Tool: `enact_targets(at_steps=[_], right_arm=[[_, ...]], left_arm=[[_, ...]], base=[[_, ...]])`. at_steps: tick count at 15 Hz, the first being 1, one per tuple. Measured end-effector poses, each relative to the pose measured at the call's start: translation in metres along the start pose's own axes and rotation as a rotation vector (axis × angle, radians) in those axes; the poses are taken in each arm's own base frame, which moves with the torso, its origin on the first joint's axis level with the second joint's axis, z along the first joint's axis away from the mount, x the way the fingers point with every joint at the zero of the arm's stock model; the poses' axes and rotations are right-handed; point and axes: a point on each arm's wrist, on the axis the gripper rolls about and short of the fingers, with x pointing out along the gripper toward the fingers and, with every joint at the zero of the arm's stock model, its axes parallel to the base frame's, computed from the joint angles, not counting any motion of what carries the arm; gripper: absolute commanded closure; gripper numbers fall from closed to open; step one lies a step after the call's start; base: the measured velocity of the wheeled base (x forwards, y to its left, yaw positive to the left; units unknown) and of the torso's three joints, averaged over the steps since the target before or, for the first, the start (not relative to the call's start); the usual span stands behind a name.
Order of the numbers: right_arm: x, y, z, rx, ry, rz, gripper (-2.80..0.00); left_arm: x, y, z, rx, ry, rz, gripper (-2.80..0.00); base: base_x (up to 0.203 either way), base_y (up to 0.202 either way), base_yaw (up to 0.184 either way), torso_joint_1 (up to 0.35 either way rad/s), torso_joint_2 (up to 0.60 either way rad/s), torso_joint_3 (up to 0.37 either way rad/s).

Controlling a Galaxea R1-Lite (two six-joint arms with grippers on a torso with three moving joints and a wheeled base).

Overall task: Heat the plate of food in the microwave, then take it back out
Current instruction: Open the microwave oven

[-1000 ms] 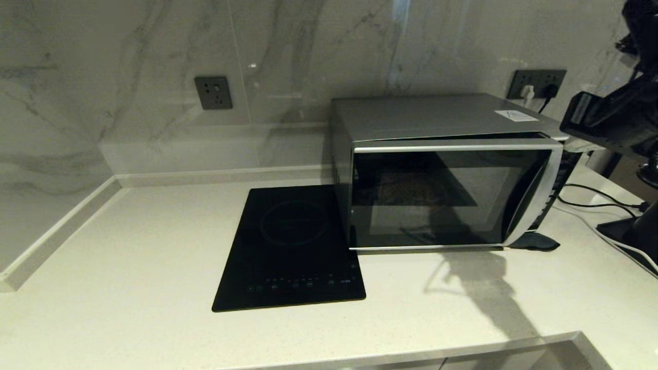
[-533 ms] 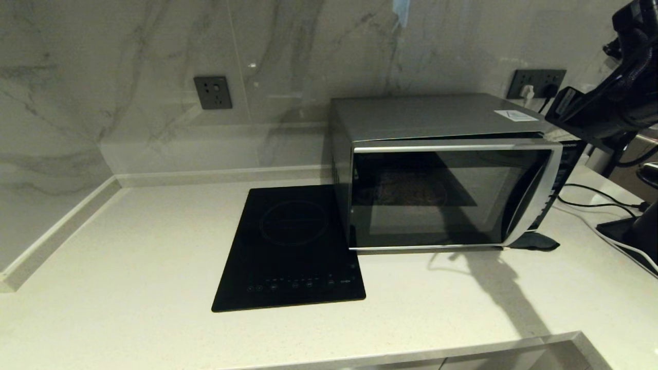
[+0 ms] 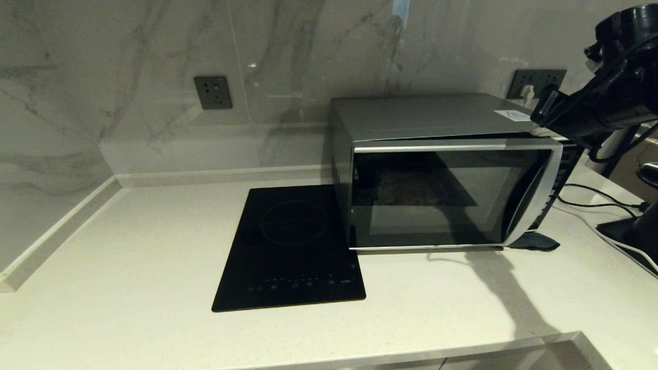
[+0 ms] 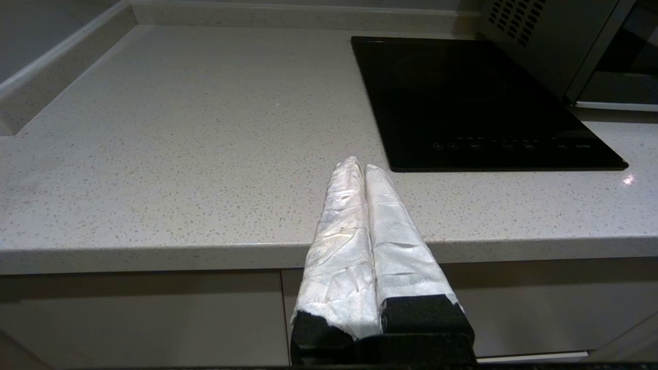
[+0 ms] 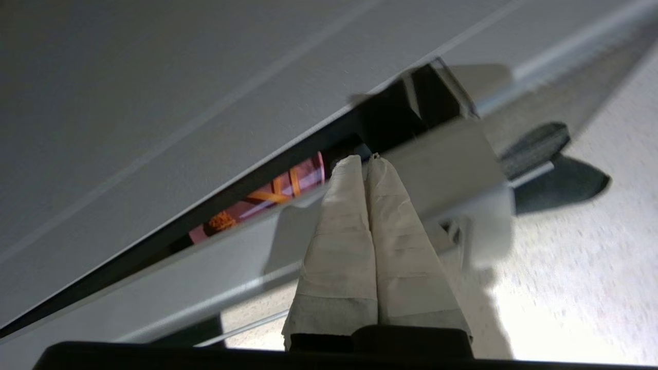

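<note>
1. The plate of food (image 5: 288, 192) is sitting inside the microwave (image 3: 442, 169); in our right wrist view we are glimpsing its lilac rim, a few golden fries and an orange-brown crumbed piece through the narrow slot between the oven body and the door.
2. The dark glass door (image 3: 437, 198) is standing just ajar, a thin gap showing along its top edge in our head view, so we are judging the heating step done and the opening step unfinished.
3. We are holding our right gripper (image 5: 366, 160) above the microwave's top right corner, both wrapped fingers pressed together and clenched on nothing, the tips pointing down at the door's top edge by the gap.
4. Whether those tips are actually touching the door we cannot say for certain; the angle is too oblique.
5. Our left gripper (image 4: 358, 165) is waiting low at the front edge of the countertop (image 4: 180, 154), fingers closed together and empty, near the front corner of the black induction hob (image 4: 473, 103), which is lying just left of the microwave.
6. What we are reckoning is left: pulling the door wide open with our right gripper at its top edge and bringing the plate back out onto the countertop.
</note>
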Motion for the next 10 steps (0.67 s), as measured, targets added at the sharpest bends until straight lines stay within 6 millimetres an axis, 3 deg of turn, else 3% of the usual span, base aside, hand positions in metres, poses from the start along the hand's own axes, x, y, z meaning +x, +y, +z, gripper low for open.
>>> enact_targets(at_steps=[5, 10], right_arm=[[0.012, -0.001, -0.003, -0.011, 0.004, -0.011, 0.00], [-0.009, -0.007, -0.007, -0.017, 0.081, -0.054, 0.00]], left_arm=[[0.000, 0.000, 0.000, 0.000, 0.000, 0.000, 0.00], [0.000, 0.000, 0.000, 0.000, 0.000, 0.000, 0.00]], base=[[0.000, 0.000, 0.000, 0.000, 0.00, 0.000], [0.000, 0.000, 0.000, 0.000, 0.00, 0.000]])
